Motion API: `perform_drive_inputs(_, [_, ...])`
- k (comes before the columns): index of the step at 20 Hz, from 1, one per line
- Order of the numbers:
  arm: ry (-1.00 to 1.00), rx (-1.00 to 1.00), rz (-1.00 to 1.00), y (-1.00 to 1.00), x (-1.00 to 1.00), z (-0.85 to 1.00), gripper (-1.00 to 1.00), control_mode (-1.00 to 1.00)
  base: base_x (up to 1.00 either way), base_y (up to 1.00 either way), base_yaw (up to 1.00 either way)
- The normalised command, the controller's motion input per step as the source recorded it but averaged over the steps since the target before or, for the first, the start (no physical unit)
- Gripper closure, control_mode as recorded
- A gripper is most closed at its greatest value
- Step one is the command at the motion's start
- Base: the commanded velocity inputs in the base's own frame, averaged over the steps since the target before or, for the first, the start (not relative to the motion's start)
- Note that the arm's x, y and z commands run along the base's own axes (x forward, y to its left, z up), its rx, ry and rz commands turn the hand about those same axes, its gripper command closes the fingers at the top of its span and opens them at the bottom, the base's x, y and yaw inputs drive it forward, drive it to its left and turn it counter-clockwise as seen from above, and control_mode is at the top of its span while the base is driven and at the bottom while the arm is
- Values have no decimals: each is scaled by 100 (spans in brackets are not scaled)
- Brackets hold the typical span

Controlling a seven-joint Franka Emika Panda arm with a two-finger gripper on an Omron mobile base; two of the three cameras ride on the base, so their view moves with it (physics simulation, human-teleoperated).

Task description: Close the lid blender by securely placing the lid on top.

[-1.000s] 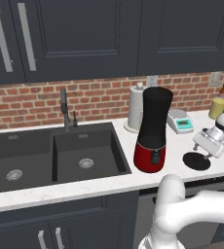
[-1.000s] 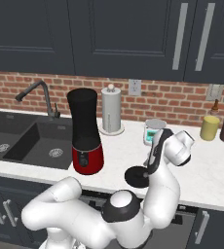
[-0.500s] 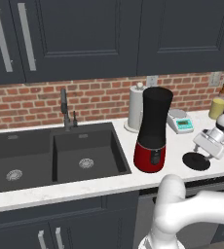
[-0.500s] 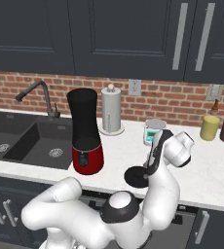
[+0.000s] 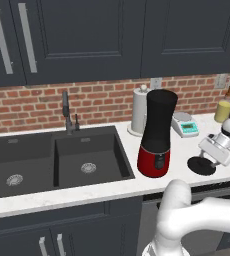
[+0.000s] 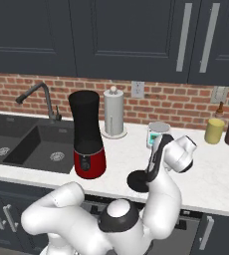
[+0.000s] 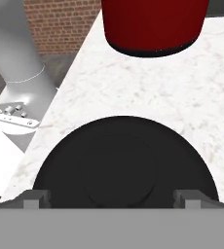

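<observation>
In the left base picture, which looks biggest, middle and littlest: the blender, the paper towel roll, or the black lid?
1. The blender, tallest and widest.
2. The paper towel roll, though it stands farther back, so it may look smaller than it is.
3. The lid, a small flat disc.

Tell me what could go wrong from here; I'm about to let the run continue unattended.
1. The lid lies flat on the counter near its front edge, with the gripper straddling it; a poor grasp might push it off.
2. The blender stands tall on a narrow red base, so carrying the lid across too low could knock it over.
3. The jar's rim looks about as wide as the lid, so a tilted placement may not seat.
</observation>
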Motion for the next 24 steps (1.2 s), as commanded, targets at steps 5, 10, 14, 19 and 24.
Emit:
perform_drive_inputs(5, [0,-6,0,18,0,0,-100,-100,0,0,0])
perform_drive_inputs(10, [0,-4,0,7,1,0,-100,-100,0,0,0])
perform_drive_inputs(14, [0,-9,0,0,0,-6,-100,-100,0,0,0])
perform_drive_inputs(19, [-2,-11,0,0,0,-18,-100,-100,0,0,0])
perform_drive_inputs(24, [-1,-11,0,0,0,-12,100,-100,0,0,0])
